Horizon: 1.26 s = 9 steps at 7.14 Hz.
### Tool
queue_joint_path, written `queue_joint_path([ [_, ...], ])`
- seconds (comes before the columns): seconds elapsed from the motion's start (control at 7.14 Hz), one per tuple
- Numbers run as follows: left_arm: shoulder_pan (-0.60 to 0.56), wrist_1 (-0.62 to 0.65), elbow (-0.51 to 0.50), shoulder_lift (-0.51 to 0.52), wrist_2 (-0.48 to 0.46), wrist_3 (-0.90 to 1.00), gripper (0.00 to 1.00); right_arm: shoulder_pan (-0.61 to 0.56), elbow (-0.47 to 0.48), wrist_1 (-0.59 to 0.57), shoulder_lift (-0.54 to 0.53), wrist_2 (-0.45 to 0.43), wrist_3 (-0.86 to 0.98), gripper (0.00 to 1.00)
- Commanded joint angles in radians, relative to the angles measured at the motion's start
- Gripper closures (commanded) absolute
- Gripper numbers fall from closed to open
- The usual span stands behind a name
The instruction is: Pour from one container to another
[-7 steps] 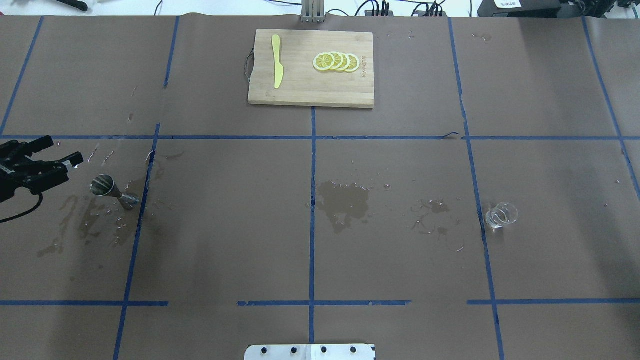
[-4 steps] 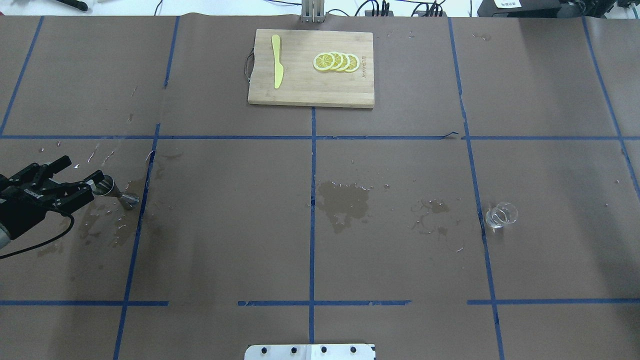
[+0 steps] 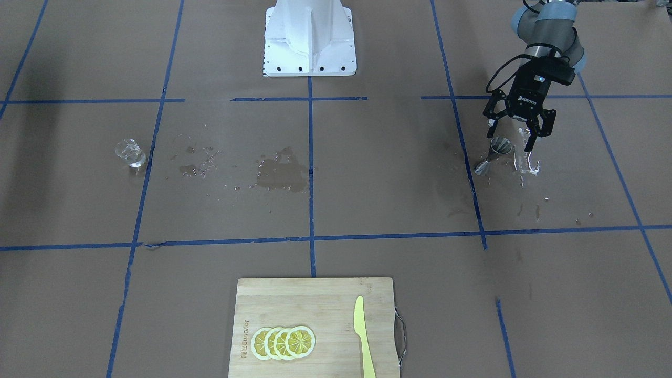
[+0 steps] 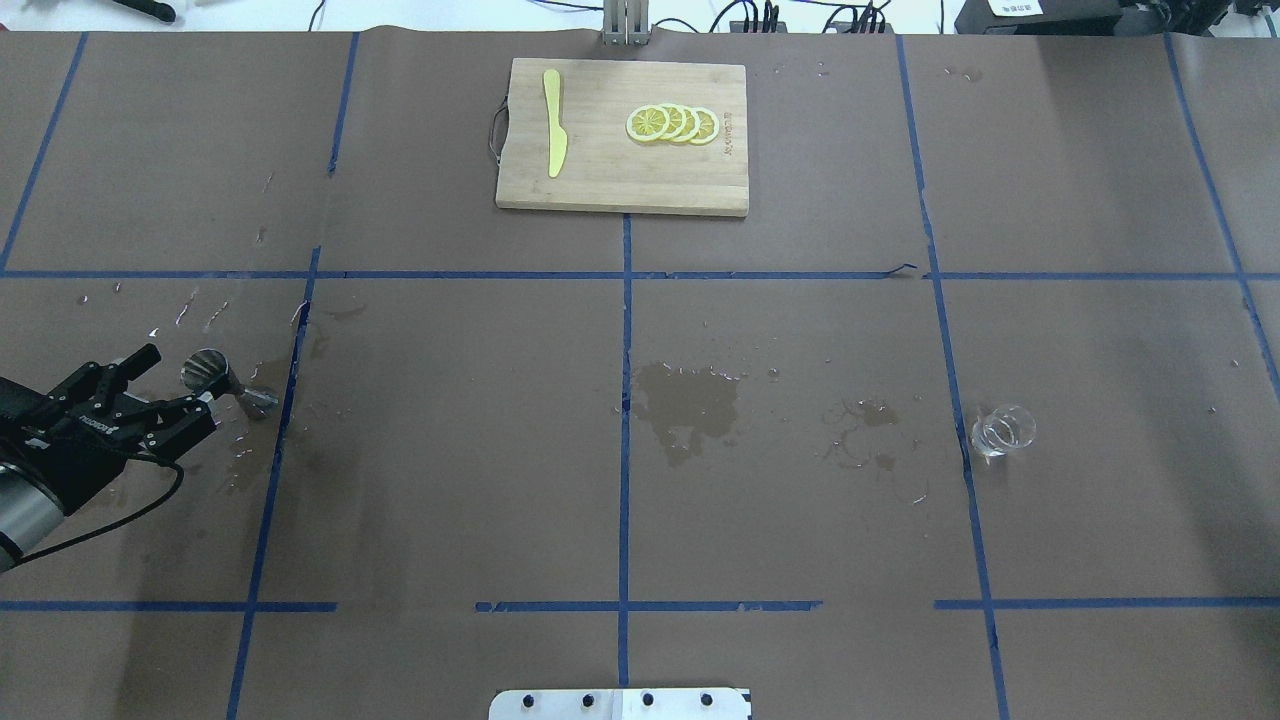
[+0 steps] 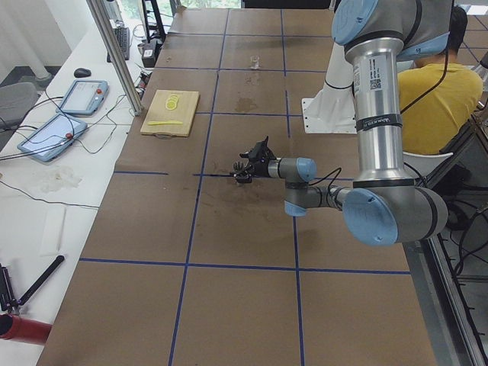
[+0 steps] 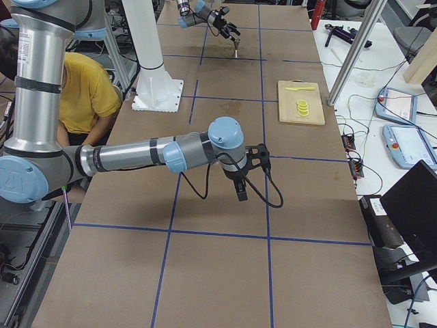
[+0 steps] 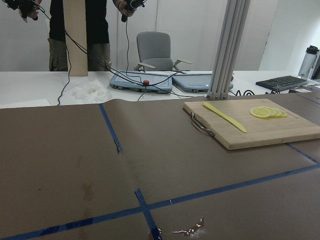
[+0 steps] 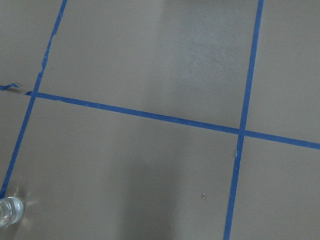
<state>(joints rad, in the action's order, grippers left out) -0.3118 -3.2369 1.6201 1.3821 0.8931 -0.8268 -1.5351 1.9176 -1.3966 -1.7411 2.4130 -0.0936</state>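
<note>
A table [image 4: 450,480] covered in brown paper and gridded with blue tape carries everything; clock directions below are read in the overhead view, with twelve pointing away from the robot.

The left gripper [image 4: 178,380] has its fingers spread wide and holds nothing. The steel jigger [image 4: 225,382] sits right at their mouth, at three o'clock from the fingertips, with its upper cone roughly between them. Whether either pad touches it cannot be told. It appears to stand upright on one cone, long axis vertical, so a sideways close across the waist looks like the next step.

The clear measuring cup [image 4: 1000,430] stands well apart, also at about three o'clock, far across the table on the right arm's side. The right gripper [image 6: 251,174] shows only in the side view, its fingers spread wide; its wrist camera catches the cup at the lower left corner.

Between the two vessels lie only wet patches [image 4: 690,400]. A cutting board [image 4: 600,180] with a yellow knife [image 4: 553,125] and lemon slices [image 4: 672,123] sits at two o'clock, out of the path.
</note>
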Motion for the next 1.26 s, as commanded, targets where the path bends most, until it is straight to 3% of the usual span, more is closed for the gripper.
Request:
queue_joint_path([
  [0.0, 0.023, 0.002, -0.061, 0.043, -0.029, 0.000, 0.00, 0.000, 0.000, -0.001, -0.002, 0.000, 0.000, 0.00],
  [0.84, 0.031, 0.005, -0.129, 0.092, -0.028, 0.005, 0.01, -0.002, -0.002, -0.001, 0.000, 0.000, 0.000, 0.00],
  [1.12, 0.036, 0.005, -0.141, 0.094, -0.028, 0.009, 0.29, -0.002, -0.002, -0.001, 0.000, 0.000, 0.000, 0.00],
])
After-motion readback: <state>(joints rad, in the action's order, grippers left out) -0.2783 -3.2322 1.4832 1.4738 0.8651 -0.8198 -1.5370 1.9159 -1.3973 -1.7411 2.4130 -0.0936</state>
